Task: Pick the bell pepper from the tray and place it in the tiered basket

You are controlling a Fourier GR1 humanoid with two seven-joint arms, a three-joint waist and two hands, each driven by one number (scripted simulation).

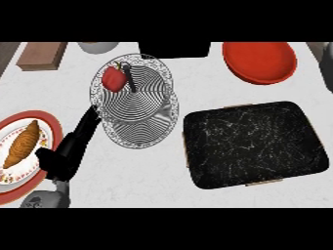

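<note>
Sitting in the upper tier of the basket [134, 100], the pepper [114, 78] is red and lies just left of the black centre post [129, 77]. The basket is wire, its two round tiers overlapping, the lower one nearer the view's bottom. Just left of that lower tier the left hand [72, 149] stretches up toward the basket with straight fingers, holding nothing and apart from the pepper. Further left, a croissant [23, 143] lies on a patterned plate [45, 146] with a red rim. Right of the basket is the tray [255, 144], black and marbled. Above the tray stands a red bowl [260, 61]. A wooden block [42, 55] is at the upper left. The right hand shows only in part, at the upper right edge.
</note>
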